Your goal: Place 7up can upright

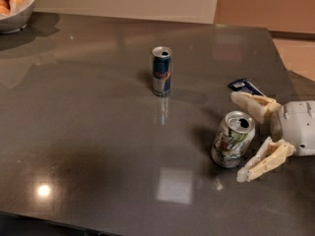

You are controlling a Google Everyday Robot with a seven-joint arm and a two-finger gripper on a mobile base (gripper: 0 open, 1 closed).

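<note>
The 7up can, white and silver with a green-and-red logo and an open silver top, stands on the dark table at the right, leaning very slightly. My gripper reaches in from the right edge and is open. One cream finger lies behind the can's top. The other finger angles away to the front right of the can's base. The can sits between them, and neither finger clamps it.
A slim blue-and-silver can stands upright mid-table. A blue packet lies behind my gripper. A bowl of oranges sits at the far left corner. The table's right edge runs close behind my wrist.
</note>
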